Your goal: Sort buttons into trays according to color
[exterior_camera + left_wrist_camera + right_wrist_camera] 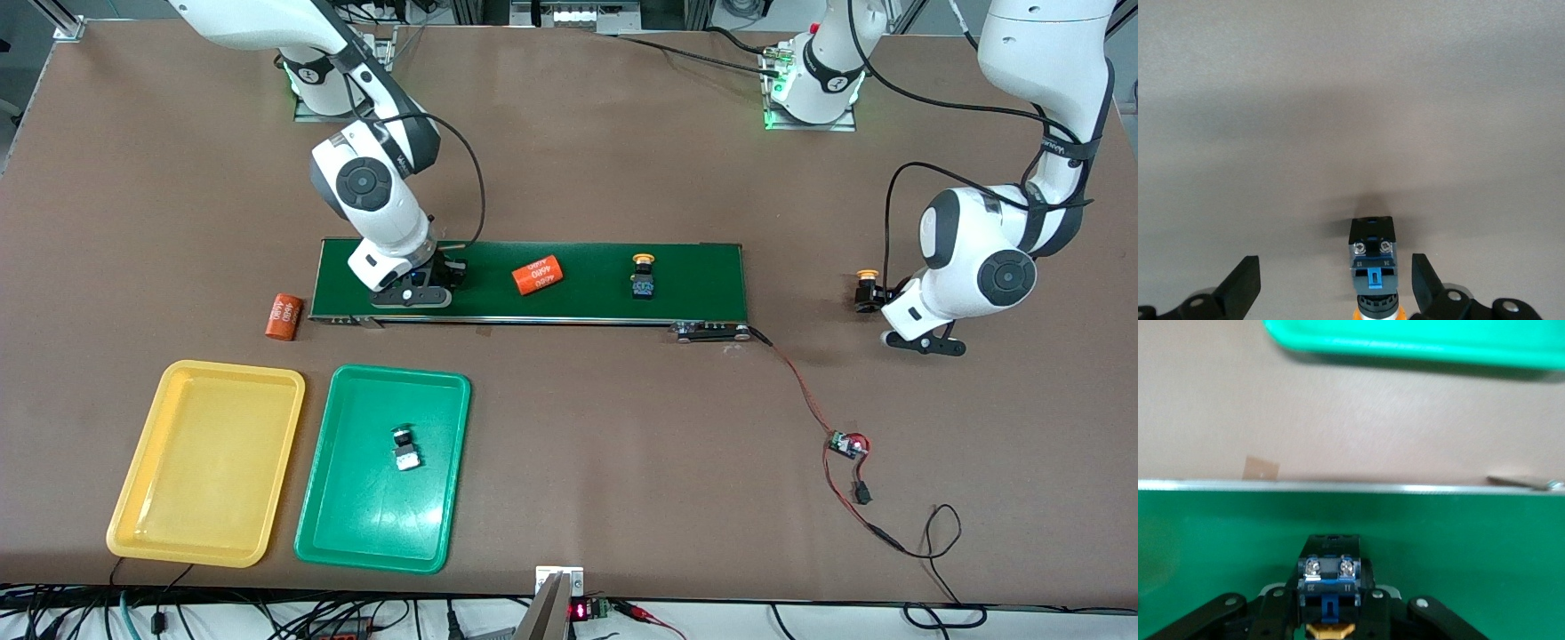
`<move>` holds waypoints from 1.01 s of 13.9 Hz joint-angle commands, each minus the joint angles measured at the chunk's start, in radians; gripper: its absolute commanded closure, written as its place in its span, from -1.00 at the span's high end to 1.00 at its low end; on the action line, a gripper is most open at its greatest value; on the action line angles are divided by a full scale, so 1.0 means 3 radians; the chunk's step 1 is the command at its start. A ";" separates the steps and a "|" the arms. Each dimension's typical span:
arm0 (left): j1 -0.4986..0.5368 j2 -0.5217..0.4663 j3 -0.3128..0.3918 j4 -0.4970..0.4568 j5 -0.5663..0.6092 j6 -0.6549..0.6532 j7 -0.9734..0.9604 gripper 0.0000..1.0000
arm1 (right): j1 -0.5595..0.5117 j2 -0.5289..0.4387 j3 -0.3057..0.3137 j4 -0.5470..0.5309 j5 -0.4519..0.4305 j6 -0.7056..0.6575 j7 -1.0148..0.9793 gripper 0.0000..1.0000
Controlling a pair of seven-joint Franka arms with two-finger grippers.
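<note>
At the right arm's end of the conveyor belt [533, 280], the right gripper [442, 277] was lowered onto the belt and was closed on a button [1330, 583]. In the right wrist view the black-and-blue body of this button was seen clamped between the fingers, with a yellow-orange cap at its base. The grip was probably taken on the blocky body because its flat sides give the pads a firm hold. By its cap colour, this button was judged to belong in the yellow tray [209, 462], which lay empty on the table nearer to the front camera than the belt.

Beside it lay the green tray [384, 468], and one button [404, 448] was already resting in it, so this part of the sorting was judged as done.

Another yellow-capped button [643, 276] stood on the belt toward the left arm's end, with an orange cylinder [538, 275] lying between it and the right gripper. A second cylinder [284, 316] lay on the table just off the belt.

Off the belt, at the left arm's end of the table, the left gripper [1336, 283] was held low with its fingers spread wide around a fourth button [866, 289], not yet touching it. This pose was probably kept so that the button could be grasped next.
</note>
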 commanded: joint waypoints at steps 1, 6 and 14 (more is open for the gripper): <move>-0.0007 -0.0033 -0.0016 -0.0062 -0.0121 0.0032 0.0037 1.00 | -0.0185 -0.0126 0.0025 0.0228 -0.0032 -0.0310 -0.0153 -0.68; -0.0017 0.0059 -0.0021 -0.0169 -0.0214 0.0205 0.0047 0.83 | -0.0451 0.0016 0.0025 0.0877 -0.0022 -0.0547 -0.0618 -0.68; -0.0028 -0.0175 -0.0291 -0.0124 -0.0291 0.0044 0.0011 -0.68 | -0.0600 0.0998 -0.0251 0.1533 -0.0032 0.0126 -0.1427 -0.67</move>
